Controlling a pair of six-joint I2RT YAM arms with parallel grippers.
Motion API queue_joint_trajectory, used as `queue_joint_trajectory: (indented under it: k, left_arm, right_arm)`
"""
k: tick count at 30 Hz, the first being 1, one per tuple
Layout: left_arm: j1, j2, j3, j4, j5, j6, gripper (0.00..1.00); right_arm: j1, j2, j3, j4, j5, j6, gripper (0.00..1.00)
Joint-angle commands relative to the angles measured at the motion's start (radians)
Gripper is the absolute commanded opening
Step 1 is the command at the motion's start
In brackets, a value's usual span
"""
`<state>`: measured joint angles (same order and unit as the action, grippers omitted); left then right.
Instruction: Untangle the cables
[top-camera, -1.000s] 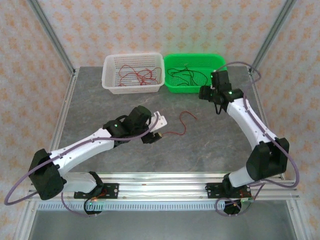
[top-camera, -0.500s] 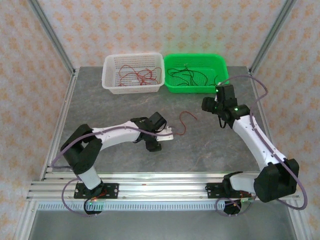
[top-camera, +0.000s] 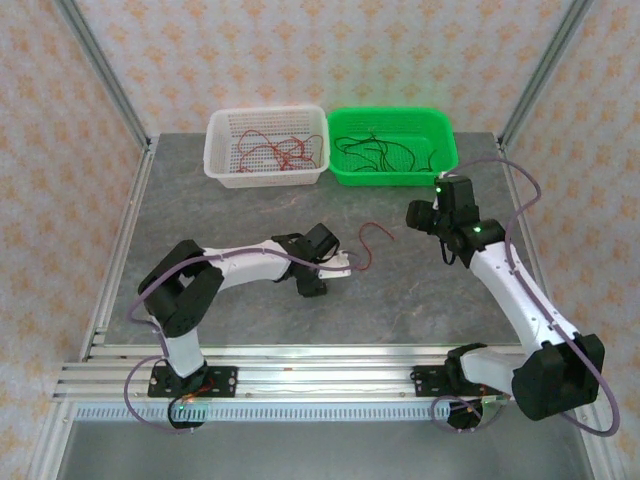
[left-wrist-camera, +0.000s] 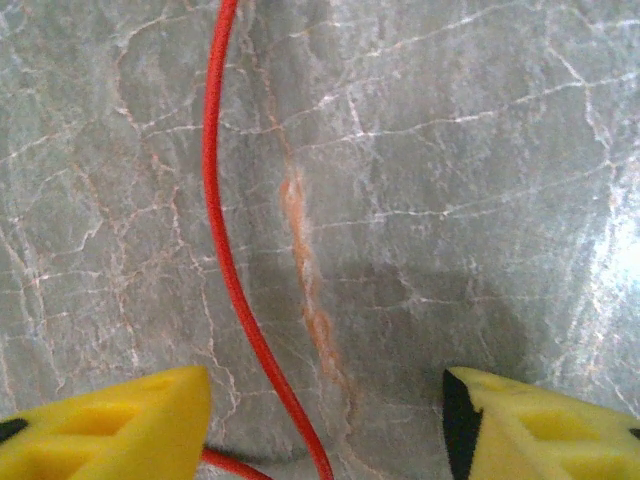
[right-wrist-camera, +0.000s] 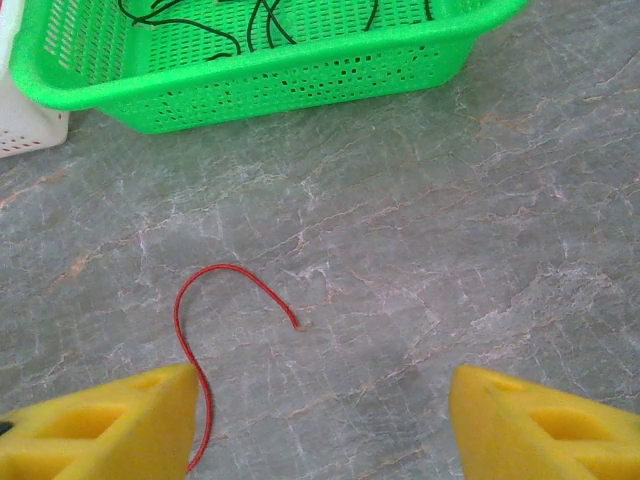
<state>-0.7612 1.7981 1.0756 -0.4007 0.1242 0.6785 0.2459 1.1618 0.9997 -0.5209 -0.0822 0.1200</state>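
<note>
The left claw (left-wrist-camera: 325, 405) stands open low over the table (left-wrist-camera: 480, 150), with a loose red wire (left-wrist-camera: 213, 200) running between its fingers, ungripped. The right claw (right-wrist-camera: 320, 400) gapes empty nearby. Beyond, black wires (right-wrist-camera: 263, 22) lie in the green basket (right-wrist-camera: 300, 75) and more red wires (top-camera: 275, 150) in the white basket (top-camera: 262, 176).
</note>
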Motion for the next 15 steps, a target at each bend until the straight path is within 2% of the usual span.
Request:
queue_joint_trajectory:
  k: [1,5,8,15]
  left_arm:
    - [0.031,0.074,0.043,0.032,-0.049,0.041,0.57]
    - [0.056,0.153,0.083,0.019,-0.051,0.043,0.39]
    - [0.066,0.188,0.094,0.051,-0.070,0.040,0.30]
    - [0.071,0.201,0.116,0.082,-0.110,0.027,0.03]
  right_arm:
    - [-0.001,-0.017,-0.009,0.018,0.024,-0.003,0.67]
    - [-0.001,-0.017,-0.014,0.022,0.024,-0.004,0.67]
    - [-0.001,-0.018,-0.019,0.022,0.022,-0.005,0.67]
    - [-0.002,-0.046,-0.034,0.021,0.020,-0.001,0.67]
